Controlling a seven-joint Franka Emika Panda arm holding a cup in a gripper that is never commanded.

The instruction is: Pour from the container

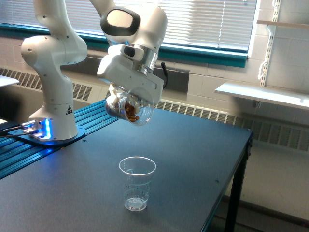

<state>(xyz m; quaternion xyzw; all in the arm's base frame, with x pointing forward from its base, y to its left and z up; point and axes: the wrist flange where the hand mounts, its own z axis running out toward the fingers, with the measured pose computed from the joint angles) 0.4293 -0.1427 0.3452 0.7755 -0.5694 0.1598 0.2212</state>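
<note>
Gripper (126, 96) fingers mostly hidden behind the white hand housing and the container (129, 108); it is clamped on the container. Container tilted steeply, mouth down toward the exterior view's right, brown bits inside, above the cup (136, 182) on the tabletop (193, 159).

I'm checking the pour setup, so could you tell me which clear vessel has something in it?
The container, tilted in the gripper, holds brown pieces; the cup standing on the table looks empty.
</note>
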